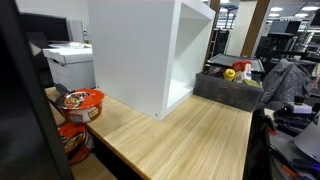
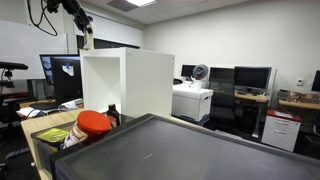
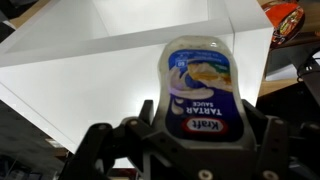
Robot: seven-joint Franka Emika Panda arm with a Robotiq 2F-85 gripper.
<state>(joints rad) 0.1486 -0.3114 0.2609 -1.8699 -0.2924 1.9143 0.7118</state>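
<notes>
Pincer [image 3: 200, 135] clamped shut on blue-labelled plastic Kraft tartar sauce bottle [image 3: 198, 85] | bottle between jaws, long axis pointing straight out from pincer, label facing wrist camera | both hung above top of white open-fronted box [image 3: 90, 80]

Matte black fingers [image 3: 252, 138], chunky jointed linkages, dark wrist housing, looped black cables [image 2: 45, 18]

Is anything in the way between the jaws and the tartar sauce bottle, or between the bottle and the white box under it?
Nothing visible. The gripper is shut on the tartar sauce bottle, and in the wrist view the bare white box shows beyond it.
</notes>
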